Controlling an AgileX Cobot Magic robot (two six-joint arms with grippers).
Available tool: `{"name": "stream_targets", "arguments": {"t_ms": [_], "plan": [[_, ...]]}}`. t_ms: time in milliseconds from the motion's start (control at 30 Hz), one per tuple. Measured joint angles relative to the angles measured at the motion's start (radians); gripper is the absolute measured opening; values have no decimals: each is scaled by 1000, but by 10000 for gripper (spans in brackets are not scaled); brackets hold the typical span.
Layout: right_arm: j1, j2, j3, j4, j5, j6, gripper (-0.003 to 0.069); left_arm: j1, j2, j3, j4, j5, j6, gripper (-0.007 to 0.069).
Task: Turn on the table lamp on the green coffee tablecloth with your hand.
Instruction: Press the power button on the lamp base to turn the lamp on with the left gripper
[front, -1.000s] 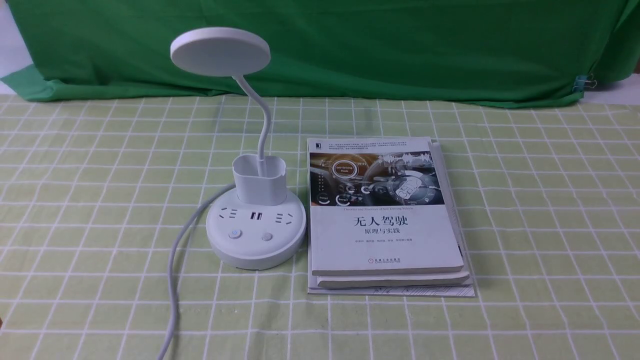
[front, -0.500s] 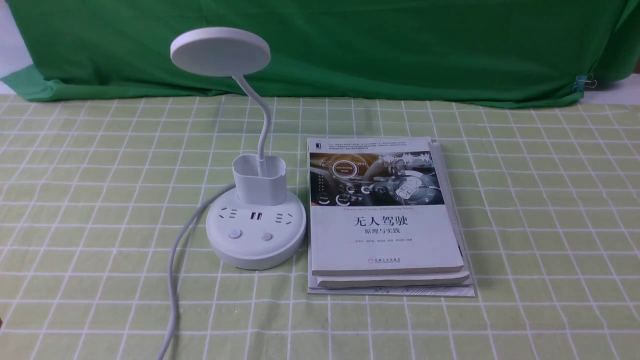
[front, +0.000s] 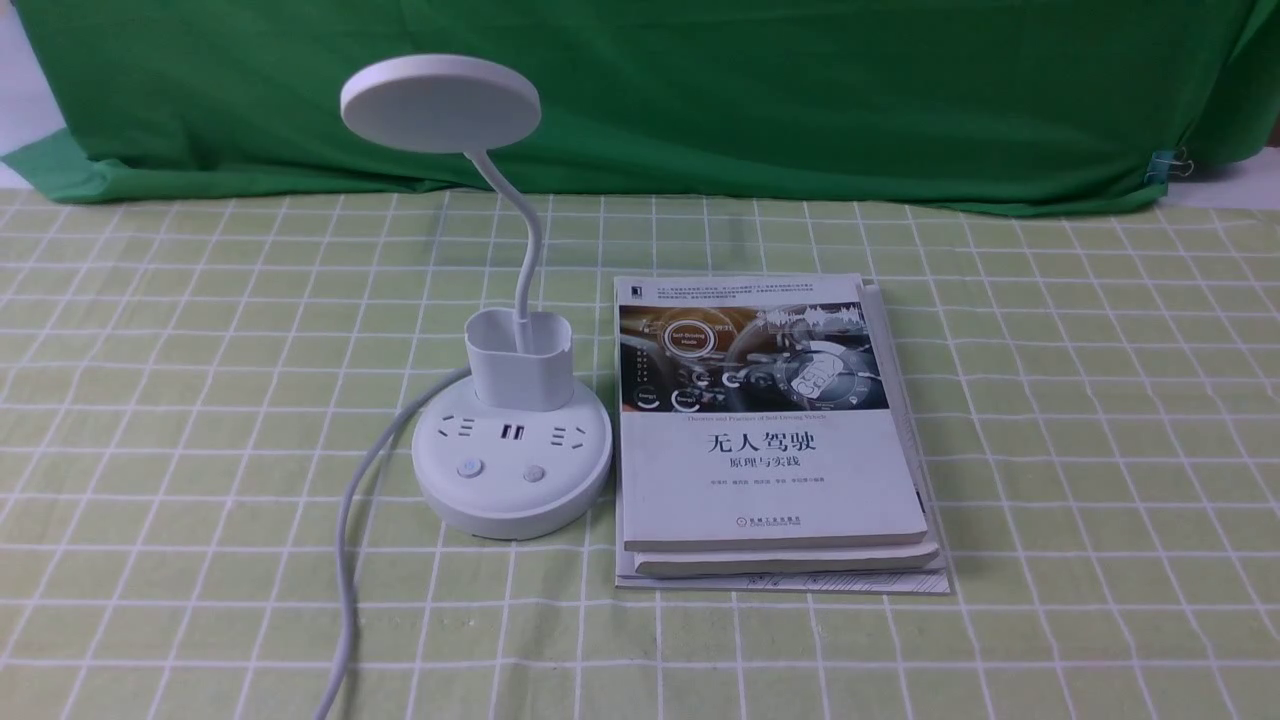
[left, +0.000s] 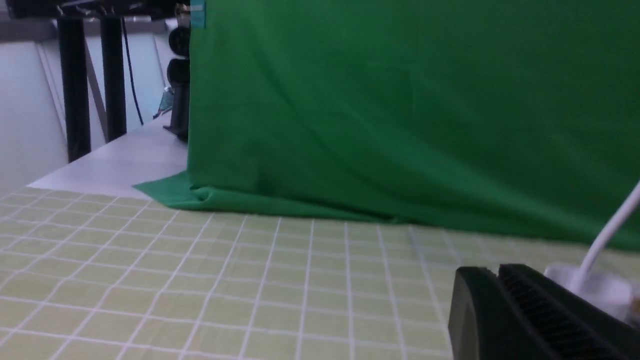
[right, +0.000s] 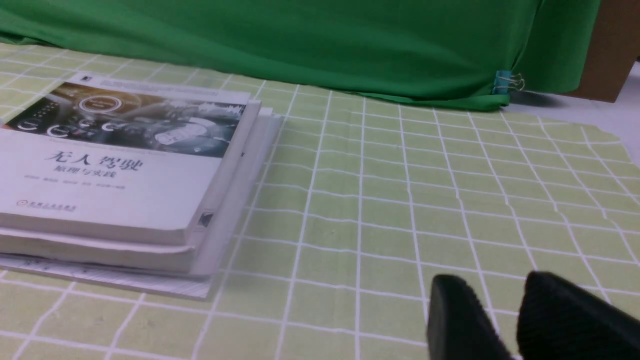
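Your right claw (right: 500, 292) sits slightly apart; the left claw (left: 500, 280) is shut. The table lamp (front: 510, 470) stands on the green coffee tablecloth (front: 200, 400) just beside the books (front: 770, 450). Likely the approach comes next: aim for a base button (front: 470, 467)

The right black gripper with ribbed pads (right: 495, 295) hangs low over the desk, pointing toward about 12 o'clock, its two jaws parted by a narrow gap. The left black gripper (left: 492, 275) also sits low, pointing near 12 o'clock; its jaws are closed together.
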Motion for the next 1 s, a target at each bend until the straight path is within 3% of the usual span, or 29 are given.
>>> {"name": "stream_targets", "arguments": {"t_ms": [233, 367, 500, 700, 800, 1000], "plan": [[0, 0, 0, 0, 0, 0, 245, 0, 0, 0, 17, -17, -20, 19], [0, 0, 0, 0, 0, 0, 245, 0, 0, 1, 54, 151, -12, 19], [0, 0, 0, 0, 0, 0, 245, 0, 0, 1, 87, 183, -5, 19], [0, 0, 0, 0, 0, 0, 245, 0, 0, 1, 58, 71, -13, 19], [0, 0, 0, 0, 0, 0, 245, 0, 0, 1, 33, -105, -33, 19], [0, 0, 0, 0, 0, 0, 245, 0, 29, -157, 39, -100, -39, 19]]}}
